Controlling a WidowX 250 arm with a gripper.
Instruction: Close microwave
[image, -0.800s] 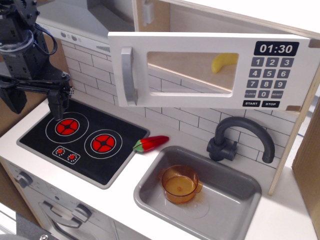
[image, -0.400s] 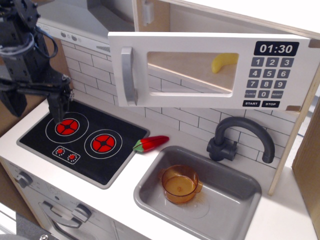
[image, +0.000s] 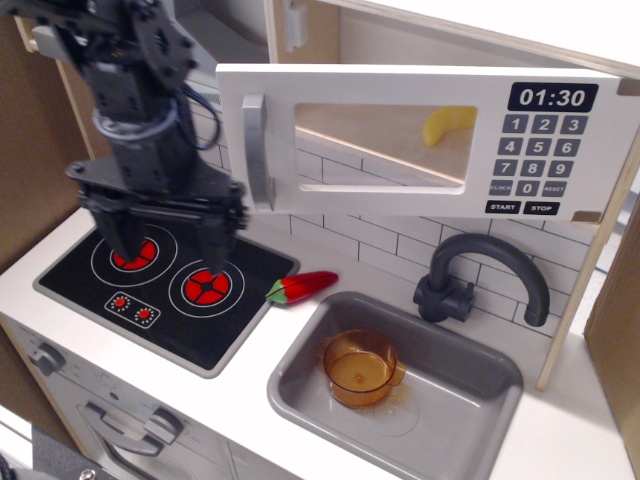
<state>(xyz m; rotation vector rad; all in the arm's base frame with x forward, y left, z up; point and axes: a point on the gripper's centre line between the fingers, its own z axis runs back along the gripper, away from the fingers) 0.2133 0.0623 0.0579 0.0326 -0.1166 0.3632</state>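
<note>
The white toy microwave (image: 420, 140) hangs above the counter. Its wide door with a grey vertical bar handle (image: 254, 152) stands swung out toward me, ajar. Through the clear window a yellow banana (image: 447, 125) shows inside. The black clock display (image: 552, 97) reads 01:30 above the grey keypad. My black gripper (image: 170, 238) is open and empty, fingers pointing down over the stove, to the left of and a little below the door handle.
A black stove top (image: 165, 280) with red burners lies under the gripper. A red pepper toy (image: 303, 286) lies beside it. A grey sink (image: 400, 385) holds an orange bowl (image: 360, 368). A dark faucet (image: 480, 275) stands behind. A grey range hood (image: 200, 30) is at upper left.
The arm has moved right from the far left edge to over the stove, closer to the microwave door handle. The door has not moved.
</note>
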